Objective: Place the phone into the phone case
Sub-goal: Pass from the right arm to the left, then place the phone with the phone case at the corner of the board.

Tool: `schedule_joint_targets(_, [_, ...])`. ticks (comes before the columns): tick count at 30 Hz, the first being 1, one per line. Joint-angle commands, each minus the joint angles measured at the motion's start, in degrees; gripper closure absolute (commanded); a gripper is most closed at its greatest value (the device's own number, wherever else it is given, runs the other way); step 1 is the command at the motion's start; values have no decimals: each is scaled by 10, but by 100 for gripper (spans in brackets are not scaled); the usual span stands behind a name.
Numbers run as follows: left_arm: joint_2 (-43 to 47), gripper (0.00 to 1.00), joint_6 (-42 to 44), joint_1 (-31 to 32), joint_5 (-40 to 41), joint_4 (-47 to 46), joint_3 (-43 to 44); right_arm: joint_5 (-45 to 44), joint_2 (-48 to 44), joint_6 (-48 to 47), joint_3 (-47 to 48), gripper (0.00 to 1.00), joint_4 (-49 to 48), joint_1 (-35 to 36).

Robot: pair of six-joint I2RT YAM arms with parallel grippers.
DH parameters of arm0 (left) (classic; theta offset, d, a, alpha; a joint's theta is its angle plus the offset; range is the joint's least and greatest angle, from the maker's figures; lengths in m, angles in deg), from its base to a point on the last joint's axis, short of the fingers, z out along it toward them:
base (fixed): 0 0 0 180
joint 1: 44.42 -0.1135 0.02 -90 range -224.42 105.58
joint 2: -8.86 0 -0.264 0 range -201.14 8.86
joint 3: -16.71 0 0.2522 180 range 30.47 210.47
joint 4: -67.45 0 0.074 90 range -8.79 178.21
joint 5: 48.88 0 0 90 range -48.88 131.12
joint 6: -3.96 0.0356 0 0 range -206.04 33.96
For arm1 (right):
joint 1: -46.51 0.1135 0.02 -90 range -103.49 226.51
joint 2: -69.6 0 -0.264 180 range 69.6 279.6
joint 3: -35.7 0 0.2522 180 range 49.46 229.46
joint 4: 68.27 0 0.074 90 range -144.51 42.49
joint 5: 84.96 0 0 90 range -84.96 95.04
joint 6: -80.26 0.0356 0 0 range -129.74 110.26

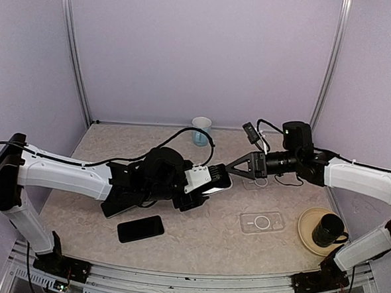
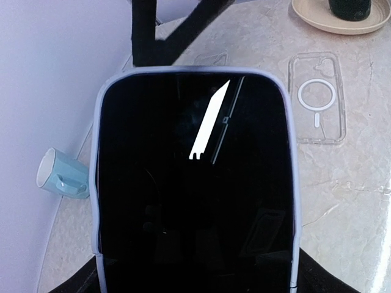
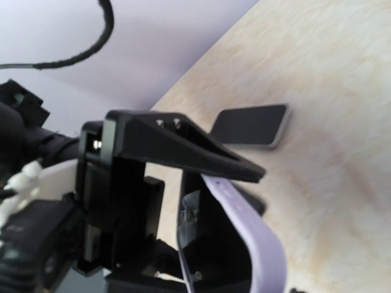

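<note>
Left fingers (image 2: pixel 319 284) grip the phone (image 2: pixel 195 183); right fingers (image 3: pixel 183 146) spread at its end.

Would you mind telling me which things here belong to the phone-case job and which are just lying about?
Job: phone, lavender case around it, left gripper holding them, right gripper at their end.
Lying about: spare phone, clear case, blue cup, black mug, plate.

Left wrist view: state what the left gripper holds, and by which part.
The phone, lavender case around it, clamped at its wrist-side end by the left gripper.
</note>
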Motion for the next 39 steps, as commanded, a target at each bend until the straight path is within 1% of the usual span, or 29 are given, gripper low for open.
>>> schedule_joint_targets(1, [-13,88,-30,-20,6,-14,32,-54,-42,-9,-23,31,17,-24])
schedule_joint_targets(6, [-35,89,-53,-39,3,-7,54,-103,-65,-12,-45,13,24,-38])
schedule_joint_targets(9, [-42,87,-68,-51,3,-10,60,-124,-75,-15,-56,7,24,-44])
schedule_joint_targets(12, [-49,85,-89,-66,4,-15,67,-150,-86,-24,-62,0,54,-48])
schedule_joint_targets(21, [-88,85,-159,-117,-5,-8,113,-199,-129,-35,-86,0,82,-59])
schedule_joint_targets(26, [-110,85,-191,-139,7,1,142,-216,-143,-38,-89,0,96,-62])
schedule_joint_targets(30, [-133,84,-224,-158,7,10,165,-226,-153,-34,-94,0,97,-65])
schedule_joint_targets(35, [-152,83,-245,-184,11,6,177,-236,-161,-28,-111,0,83,-66])
schedule_joint_targets(37, [-161,82,-266,-198,13,6,183,-241,-154,-21,-109,0,86,-69])
schedule_joint_targets(39, [-171,82,-293,-217,6,9,189,-226,-149,-22,-107,0,84,-69])
